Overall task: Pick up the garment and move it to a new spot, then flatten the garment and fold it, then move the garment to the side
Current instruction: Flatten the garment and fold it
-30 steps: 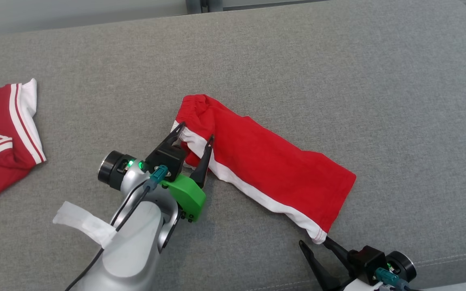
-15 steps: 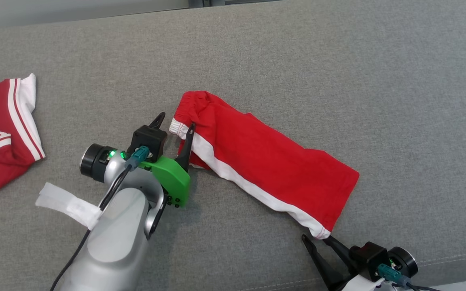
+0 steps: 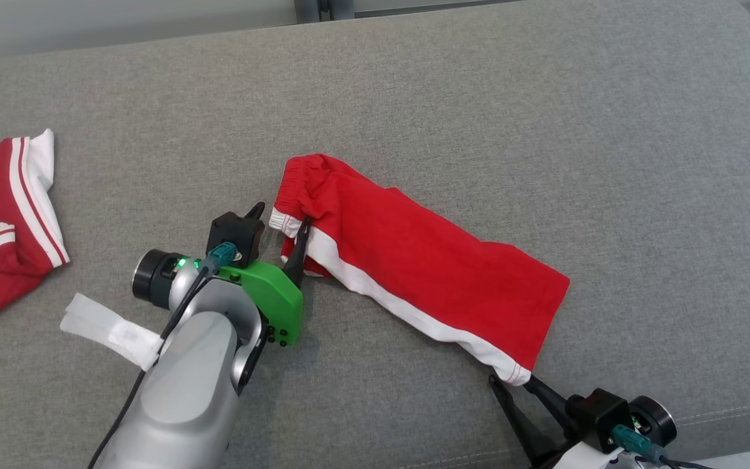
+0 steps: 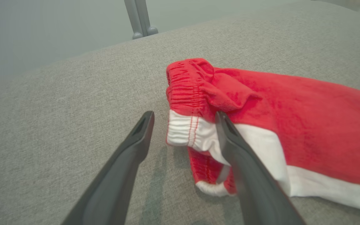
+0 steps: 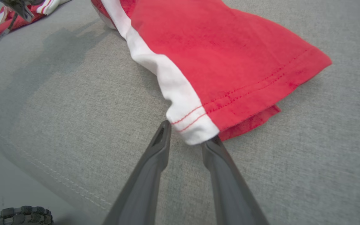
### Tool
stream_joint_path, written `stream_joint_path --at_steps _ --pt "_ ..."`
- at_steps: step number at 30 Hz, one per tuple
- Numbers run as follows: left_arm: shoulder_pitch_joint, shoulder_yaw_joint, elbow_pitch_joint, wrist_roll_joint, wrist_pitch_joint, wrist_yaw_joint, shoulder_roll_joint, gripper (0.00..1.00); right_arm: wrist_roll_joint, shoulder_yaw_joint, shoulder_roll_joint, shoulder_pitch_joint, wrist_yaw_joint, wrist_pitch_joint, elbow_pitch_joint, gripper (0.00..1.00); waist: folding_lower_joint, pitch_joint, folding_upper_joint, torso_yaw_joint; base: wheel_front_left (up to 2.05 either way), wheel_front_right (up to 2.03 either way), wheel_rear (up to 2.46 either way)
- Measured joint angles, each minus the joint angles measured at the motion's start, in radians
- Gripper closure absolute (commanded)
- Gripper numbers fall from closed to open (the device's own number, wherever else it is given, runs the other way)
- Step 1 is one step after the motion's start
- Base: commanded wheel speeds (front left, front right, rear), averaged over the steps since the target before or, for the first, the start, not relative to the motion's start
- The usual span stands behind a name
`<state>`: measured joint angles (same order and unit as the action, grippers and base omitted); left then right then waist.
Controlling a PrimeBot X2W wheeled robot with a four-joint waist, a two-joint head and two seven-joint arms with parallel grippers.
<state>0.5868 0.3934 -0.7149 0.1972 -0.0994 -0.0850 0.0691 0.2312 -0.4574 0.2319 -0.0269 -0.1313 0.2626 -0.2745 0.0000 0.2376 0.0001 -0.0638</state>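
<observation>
The red shorts (image 3: 414, 267) lie slantwise across the middle of the grey cushion (image 3: 544, 98), hem toward its front edge. Our left gripper (image 3: 282, 215) stands wide, straddling the white waistband corner (image 4: 183, 131). Our right gripper (image 3: 509, 382) is half narrowed at the white hem corner (image 5: 195, 128), with no pinch we can see. We should push both deeper over all layers before closing, then lift evenly together.
</observation>
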Motion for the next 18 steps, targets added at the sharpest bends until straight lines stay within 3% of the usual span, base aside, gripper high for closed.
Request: stream_joint_path --at_steps 5,6,8,10,11,12,18 --pt "0.000 0.005 -0.016 0.012 0.000 -0.003 0.001 0.00 -0.005 0.010 0.002 0.002 0.000 0.000 0.009 0.13 0.0000 -0.004 0.0000 -0.004 0.00 0.00 0.00" --pt "0.000 0.006 -0.020 0.012 -0.002 -0.004 0.001 0.13 -0.006 0.011 0.002 0.003 0.000 0.000 0.011 0.12 0.0000 -0.004 0.0000 -0.005 0.00 0.00 0.00" --pt "0.000 0.013 -0.026 0.019 -0.003 -0.010 0.001 0.50 -0.006 0.013 0.002 0.003 0.000 0.000 0.013 0.12 0.0000 -0.004 0.0000 -0.006 0.00 0.00 0.00" --pt "0.000 0.021 -0.031 0.026 0.001 -0.013 0.000 0.66 -0.007 0.014 0.002 0.004 0.000 0.000 0.017 0.16 0.0000 -0.004 0.0000 -0.007 0.00 0.00 0.00" --pt "0.001 0.025 -0.032 0.030 0.002 -0.014 -0.001 0.85 -0.007 0.015 0.002 0.005 0.000 0.000 0.018 0.20 0.0000 -0.003 0.0000 -0.008 0.00 0.00 0.00" --pt "0.001 0.028 -0.033 0.031 0.002 -0.017 -0.001 0.96 -0.008 0.016 0.002 0.006 0.000 0.000 0.019 0.22 0.0000 -0.003 0.0000 -0.008 0.00 0.00 0.00" --pt "0.003 0.039 -0.033 0.047 -0.003 -0.019 -0.006 1.00 -0.008 0.020 0.001 0.013 0.000 0.000 0.020 0.20 0.0000 -0.007 0.0000 -0.004 0.00 0.00 0.00"
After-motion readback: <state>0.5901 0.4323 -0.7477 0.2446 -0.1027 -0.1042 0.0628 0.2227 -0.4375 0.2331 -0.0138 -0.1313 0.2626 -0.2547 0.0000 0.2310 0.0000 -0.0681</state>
